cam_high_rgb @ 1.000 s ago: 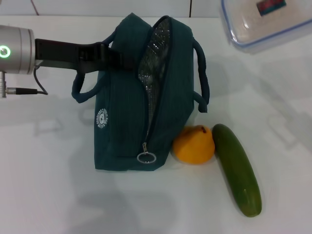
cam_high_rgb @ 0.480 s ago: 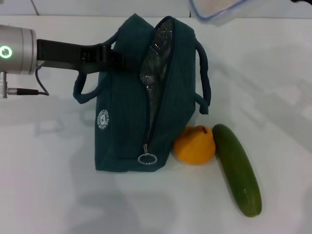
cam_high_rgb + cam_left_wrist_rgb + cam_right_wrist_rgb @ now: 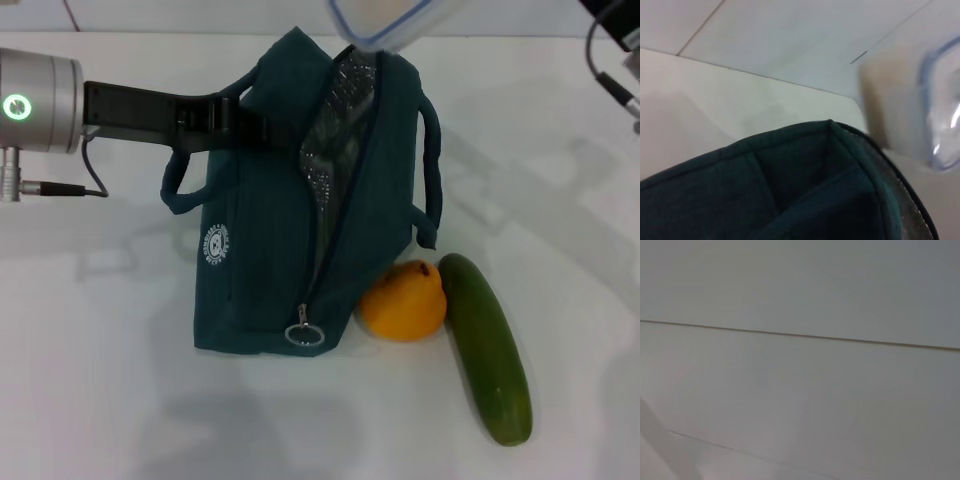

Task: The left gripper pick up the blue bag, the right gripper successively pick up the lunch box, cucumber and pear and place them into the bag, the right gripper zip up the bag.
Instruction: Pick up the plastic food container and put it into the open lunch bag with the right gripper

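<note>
1. The left end effector [image 3: 235,118] reaches in from the left and is clamped on the left edge of the blue bag's opening, so the bag stands upright on the surface [image 3: 100,380] with its mouth held apart and the foil lining showing.
2. The lunch box [image 3: 385,20] hangs just past the tips of the left end effector, right above the bag's open mouth. It looks placed there to be lowered in, so I judge this to be the first packing step. The left wrist view shows the box's blue rim [image 3: 935,110] close over the bag edge.
3. The pear [image 3: 403,300] lies below and beyond the left end effector, touching the bag's side, waiting its turn.
4. The cucumber [image 3: 485,345] lies just beside the pear, farther out.
5. The right end effector is out of view. Only its arm's cabling shows at the far right edge, but it grips the box.
</note>
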Controlling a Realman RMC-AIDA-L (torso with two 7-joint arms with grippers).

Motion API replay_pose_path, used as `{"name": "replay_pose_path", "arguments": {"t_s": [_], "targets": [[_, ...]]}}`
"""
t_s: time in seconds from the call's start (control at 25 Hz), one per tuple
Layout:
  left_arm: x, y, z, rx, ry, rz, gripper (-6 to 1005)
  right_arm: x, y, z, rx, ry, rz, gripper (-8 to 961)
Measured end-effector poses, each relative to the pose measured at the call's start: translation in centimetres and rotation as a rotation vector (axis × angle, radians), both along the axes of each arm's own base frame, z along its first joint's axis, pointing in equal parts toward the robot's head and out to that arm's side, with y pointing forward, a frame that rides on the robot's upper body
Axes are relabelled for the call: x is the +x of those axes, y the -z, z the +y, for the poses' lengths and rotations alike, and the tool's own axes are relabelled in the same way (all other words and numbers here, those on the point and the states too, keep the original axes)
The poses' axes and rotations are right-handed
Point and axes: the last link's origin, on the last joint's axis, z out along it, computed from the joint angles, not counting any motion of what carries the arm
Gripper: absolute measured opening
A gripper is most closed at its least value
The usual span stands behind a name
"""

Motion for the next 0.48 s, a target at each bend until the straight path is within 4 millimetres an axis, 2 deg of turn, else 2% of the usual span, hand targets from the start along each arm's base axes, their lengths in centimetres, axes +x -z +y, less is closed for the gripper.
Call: {"name": "replay_pose_path", "arguments": {"t_s": [0.48], "targets": [[0.3,0.0,0.5,0.028,0.019,-0.001,40,-0.1,2.4,-0.4,-0.066,-0.006,-0.105,171]]}}
